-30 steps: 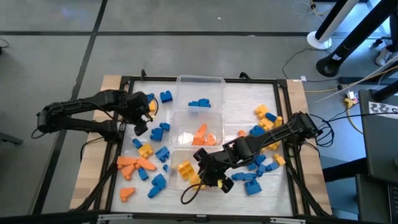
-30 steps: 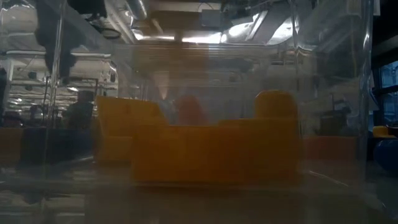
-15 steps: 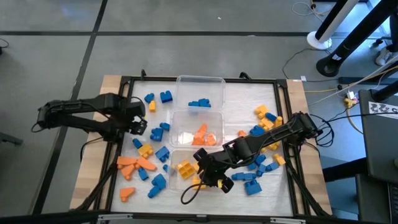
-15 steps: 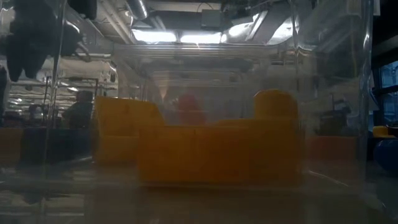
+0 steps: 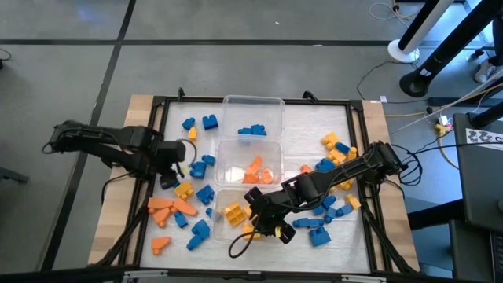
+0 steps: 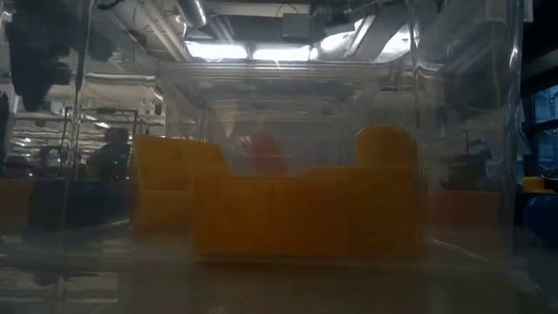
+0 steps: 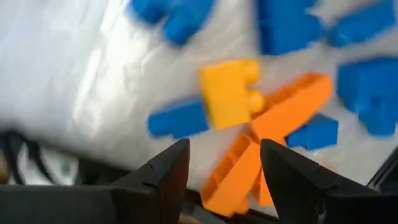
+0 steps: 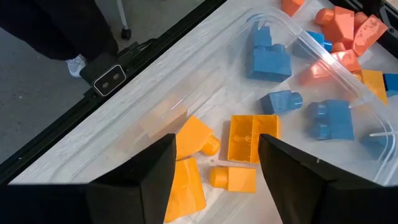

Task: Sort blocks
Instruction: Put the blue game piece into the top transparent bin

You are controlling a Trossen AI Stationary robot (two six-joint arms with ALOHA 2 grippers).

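Orange wedges [image 5: 169,207] are lying at the left edge of the tabletop [image 5: 355,118], and just above them I am hovering the left pincer [image 5: 169,161], fingers spread and empty, over a yellow block [image 7: 229,93] that is touching a blue block [image 7: 177,118] and sitting against a long orange piece [image 7: 286,109]. To take the yellow one cleanly, I am judging that I should centre the fingers across its flat sides and come straight down, so the neighbours are not dragged along. Moving right, the three clear tubs [image 5: 252,102] are standing in a column at the middle: blue pieces in the far one, orange in the middle, yellow in the near one. The right pincer [image 5: 263,224] is hanging over the near tub, fingers spread with nothing between them, yellow pieces [image 8: 252,138] lying directly below it. Farther right, a loose heap of blue and yellow blocks [image 5: 330,165] is waiting unsorted.
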